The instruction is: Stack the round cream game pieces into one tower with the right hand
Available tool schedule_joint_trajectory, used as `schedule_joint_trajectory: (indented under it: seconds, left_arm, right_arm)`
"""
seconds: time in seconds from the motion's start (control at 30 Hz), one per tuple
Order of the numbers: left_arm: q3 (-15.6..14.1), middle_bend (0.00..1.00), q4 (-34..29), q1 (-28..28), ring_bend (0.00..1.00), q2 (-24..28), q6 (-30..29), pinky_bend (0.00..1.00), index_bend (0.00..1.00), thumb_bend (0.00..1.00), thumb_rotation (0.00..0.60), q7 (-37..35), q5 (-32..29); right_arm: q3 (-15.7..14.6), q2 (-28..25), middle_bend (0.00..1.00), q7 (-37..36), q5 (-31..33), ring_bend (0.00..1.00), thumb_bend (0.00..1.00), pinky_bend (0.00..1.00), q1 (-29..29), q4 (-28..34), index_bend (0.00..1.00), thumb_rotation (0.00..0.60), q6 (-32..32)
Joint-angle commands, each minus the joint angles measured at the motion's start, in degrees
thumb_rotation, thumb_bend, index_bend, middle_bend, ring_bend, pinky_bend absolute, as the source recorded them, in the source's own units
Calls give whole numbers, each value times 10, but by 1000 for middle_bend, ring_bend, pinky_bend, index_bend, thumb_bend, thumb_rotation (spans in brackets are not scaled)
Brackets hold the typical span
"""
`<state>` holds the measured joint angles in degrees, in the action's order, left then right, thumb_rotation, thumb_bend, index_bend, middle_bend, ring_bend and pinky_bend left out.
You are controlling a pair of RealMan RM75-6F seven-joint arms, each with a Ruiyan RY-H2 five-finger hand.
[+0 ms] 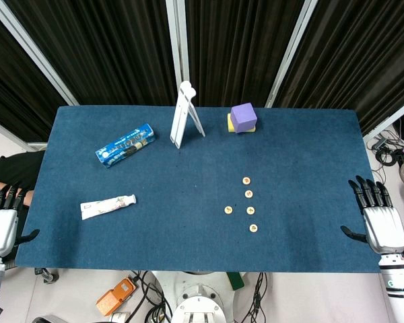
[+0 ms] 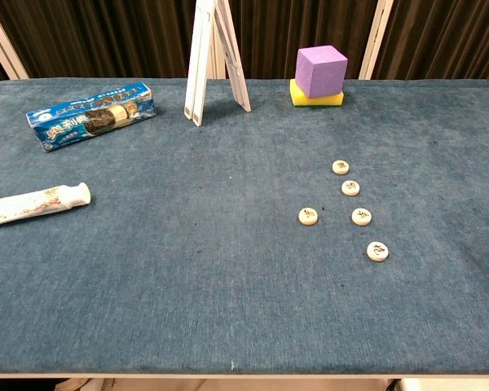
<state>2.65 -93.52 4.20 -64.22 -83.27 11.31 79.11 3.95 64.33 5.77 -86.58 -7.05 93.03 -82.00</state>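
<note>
Pieces (image 1: 248,194) all lie flat and separate on the blue table (image 1: 188,242), right of centre, within reach of the right hand (image 1: 379,219), so nothing's stacked yet; four run in a loose line, one sits off to the left; small cream discs with a dark mark on top; both hands, left hand (image 1: 1,222) included, hover above the table edges, fingers apart, holding nothing.

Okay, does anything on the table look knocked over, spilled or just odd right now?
Nothing stands out. The five cream game pieces lie flat and apart, none stacked yet. The purple cube sits squarely on the yellow block, the white folding stand is upright, and the cookie pack and tube lie flat, looking intact.
</note>
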Motion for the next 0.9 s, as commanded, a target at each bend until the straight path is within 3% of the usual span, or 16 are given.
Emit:
schedule_joint_trajectory:
  seconds: [0.03,0.27,0.37,0.47,0.63,0.9]
  left_arm:
    - [1,34,0,0,6,-1,-1,0,102,26,600,1,0]
    - [1,34,-2,2,7,-5,-5,0,102,26,600,4,11]
    - [0,34,0,2,8,-7,-5,0,102,26,600,2,13]
    - [0,34,3,0,8,-8,-7,0,102,26,600,-2,13]
    - [0,34,13,-4,8,-10,-8,0,102,26,600,-13,8]
    - [-1,34,33,-7,8,-17,-3,0,102,26,600,-33,2]
  right_arm:
    - [-4,3,60,-7,-16,0,189,0,-5,-3,3,600,2]
    - [-32,30,60,-12,-103,0,189,0,-58,-13,98,600,57]
    - [-41,67,60,7,-127,0,194,5,-93,-32,198,600,106]
    - [-44,104,60,24,-132,0,217,20,-121,-55,308,600,149]
    - [-40,159,60,40,-132,0,281,27,-149,-97,391,600,177]
    - [-46,211,60,43,-130,0,346,32,-175,-146,442,600,198]
